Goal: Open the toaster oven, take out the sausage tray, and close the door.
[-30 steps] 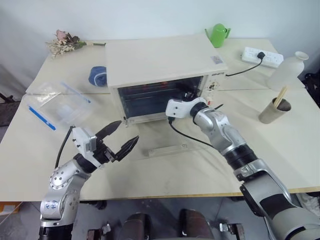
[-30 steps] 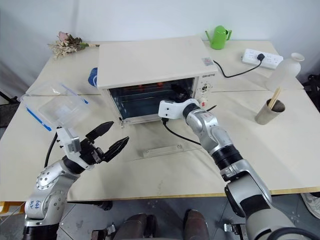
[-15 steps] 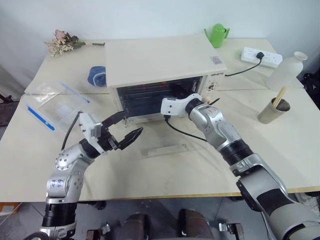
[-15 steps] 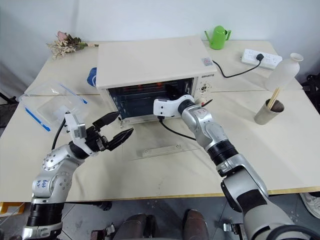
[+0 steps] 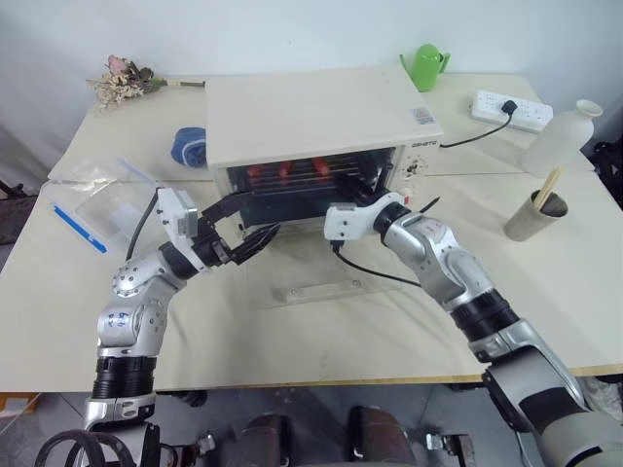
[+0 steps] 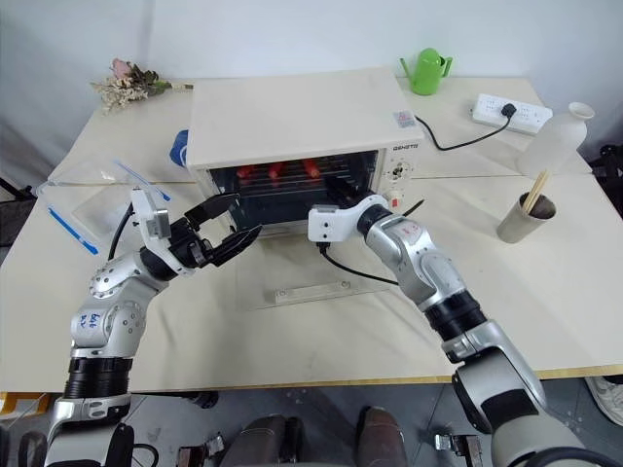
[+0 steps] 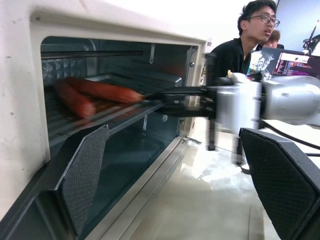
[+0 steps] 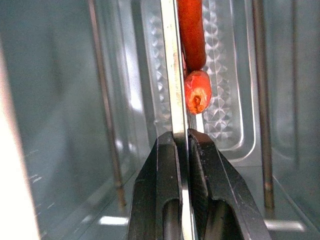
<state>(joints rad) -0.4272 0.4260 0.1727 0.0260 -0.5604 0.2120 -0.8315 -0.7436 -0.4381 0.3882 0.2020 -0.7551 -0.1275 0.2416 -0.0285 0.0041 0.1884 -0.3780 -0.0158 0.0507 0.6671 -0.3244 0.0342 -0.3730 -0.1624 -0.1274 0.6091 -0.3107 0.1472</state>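
The right gripper (image 8: 182, 142) has its jaws pinched on the front rim of the tray (image 8: 172, 75), which sits on its rack inside the oven (image 5: 321, 122) with the sausages (image 7: 95, 92) aboard and the door (image 5: 326, 287) lying flat on the table (image 5: 389, 331). The left gripper (image 5: 243, 222) hovers at the oven mouth, jaws wide and empty. So the pull-out is in hand; next comes a level draw, with the left probably supporting the tray's other end.

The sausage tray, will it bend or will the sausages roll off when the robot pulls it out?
The sausage tray looks like thin shiny metal, so it probably stays stiff. The right hand pinches just its thin edge, so it might slip or tip sideways. The sausages are round and lie loose on the rack, so they could roll if the tray tilts.
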